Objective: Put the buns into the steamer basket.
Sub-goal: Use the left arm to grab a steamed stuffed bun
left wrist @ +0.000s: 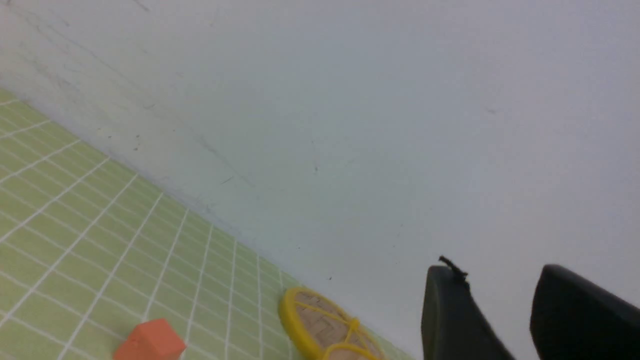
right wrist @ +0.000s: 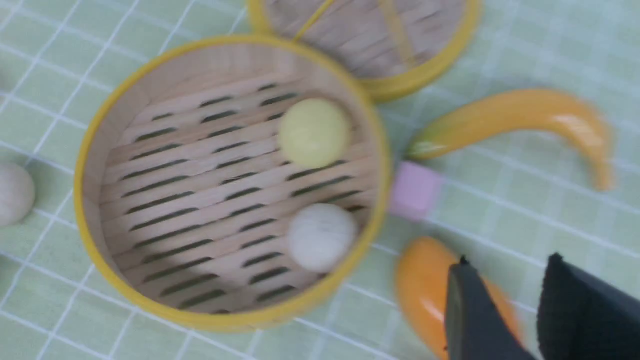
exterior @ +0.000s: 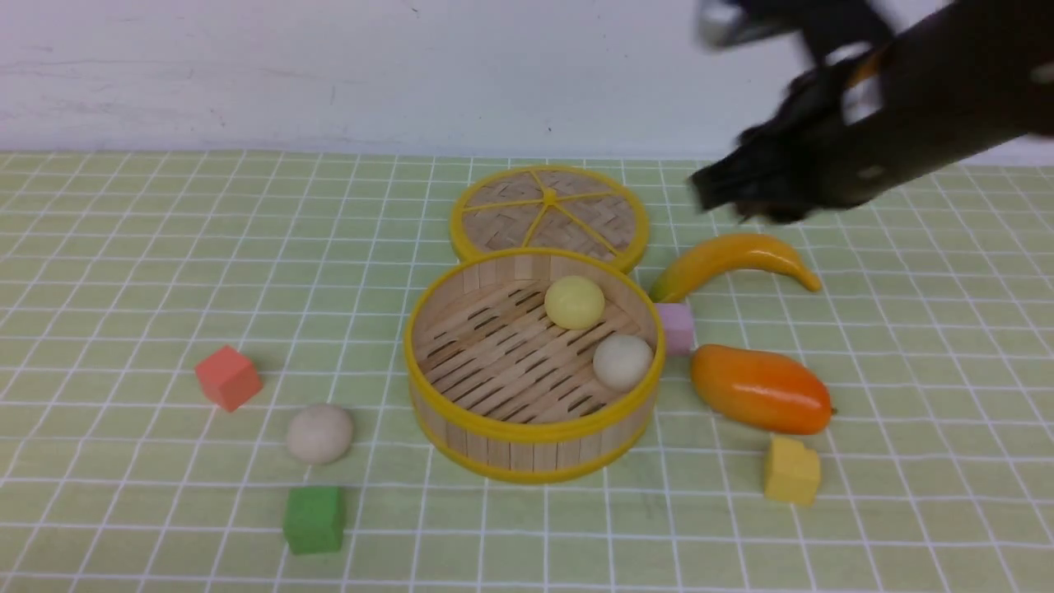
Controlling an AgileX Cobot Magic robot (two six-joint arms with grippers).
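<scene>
Right pincer (right wrist: 507, 270) hung open and empty, up near the steamer basket (exterior: 527, 431). The yellow bun (exterior: 574, 301) and a white bun (exterior: 622, 361) sat inside. The last bun (exterior: 319, 432) lay on the desk (exterior: 123, 494), left of it. I thought a soft grab from above would stop it rolling.

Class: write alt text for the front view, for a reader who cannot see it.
A bamboo steamer basket holds a yellow bun and a white bun; a third bun sits on the green mat to its left. The lid lies behind it, and the blurred right arm hangs at upper right.
</scene>
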